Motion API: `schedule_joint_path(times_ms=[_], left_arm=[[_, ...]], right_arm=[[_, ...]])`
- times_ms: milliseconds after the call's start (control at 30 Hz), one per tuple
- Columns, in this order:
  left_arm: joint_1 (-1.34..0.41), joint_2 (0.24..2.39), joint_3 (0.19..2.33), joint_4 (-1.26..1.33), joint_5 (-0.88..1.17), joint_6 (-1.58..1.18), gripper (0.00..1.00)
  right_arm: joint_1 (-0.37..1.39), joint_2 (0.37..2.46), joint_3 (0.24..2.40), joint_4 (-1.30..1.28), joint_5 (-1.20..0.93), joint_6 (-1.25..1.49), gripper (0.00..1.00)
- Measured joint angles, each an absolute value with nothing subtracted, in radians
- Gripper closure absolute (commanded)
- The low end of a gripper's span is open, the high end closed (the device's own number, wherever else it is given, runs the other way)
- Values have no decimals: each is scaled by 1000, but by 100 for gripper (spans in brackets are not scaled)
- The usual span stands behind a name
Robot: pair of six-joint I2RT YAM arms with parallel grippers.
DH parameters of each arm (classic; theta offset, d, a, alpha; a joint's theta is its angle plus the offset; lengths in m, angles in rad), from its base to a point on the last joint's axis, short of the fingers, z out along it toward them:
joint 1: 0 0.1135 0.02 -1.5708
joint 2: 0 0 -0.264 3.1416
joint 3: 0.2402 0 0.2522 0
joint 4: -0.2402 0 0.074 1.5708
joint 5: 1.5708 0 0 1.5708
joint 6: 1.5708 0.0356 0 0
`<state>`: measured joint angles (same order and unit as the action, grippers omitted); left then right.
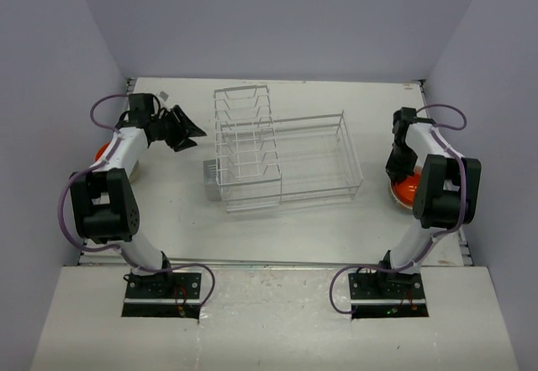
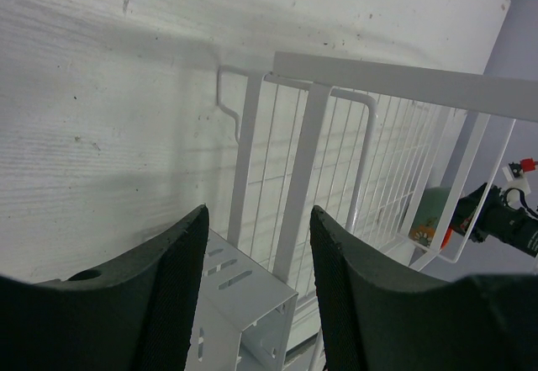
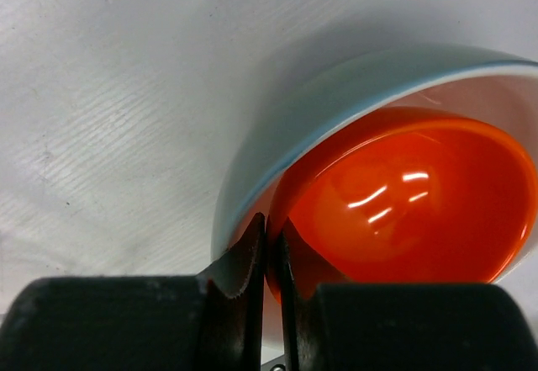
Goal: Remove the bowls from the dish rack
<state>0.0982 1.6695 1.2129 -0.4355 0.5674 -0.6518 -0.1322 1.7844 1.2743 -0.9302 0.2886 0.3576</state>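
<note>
The wire dish rack [image 1: 286,156] stands mid-table with no bowl showing in it; it also shows in the left wrist view [image 2: 311,135]. My right gripper [image 1: 397,173] is right of the rack, shut on the rim of an orange bowl [image 3: 403,203], which sits nested in a pale green bowl [image 3: 336,93] on the table. That stack shows in the top view [image 1: 405,188]. My left gripper [image 1: 187,131] is open and empty, left of the rack's tall slot end, jaws wide apart [image 2: 259,219]. Another orange bowl [image 1: 104,151] lies at the far left, partly hidden by the left arm.
A white slotted cutlery box [image 2: 239,304] hangs on the rack's left end, just below my left gripper, and shows in the top view [image 1: 208,173]. Grey walls close in the table on three sides. The right bowl stack lies near the table's right edge.
</note>
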Motion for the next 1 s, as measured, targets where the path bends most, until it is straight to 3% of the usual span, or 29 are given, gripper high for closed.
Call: schedule_joint_path(times_ms=[233, 400, 833, 1000], left_arm=[[98, 1672, 1213, -435, 572, -652, 47], [98, 1673, 1213, -435, 573, -652, 47], [98, 1687, 1214, -434, 581, -652, 47], [98, 1687, 1221, -434, 589, -649, 46]], right_arm=[[-136, 1798, 1275, -930, 290, 354, 99], [-141, 1798, 1275, -928, 285, 353, 80], [-150, 1794, 1275, -929, 271, 347, 66], [-150, 1768, 1297, -936, 270, 347, 55]])
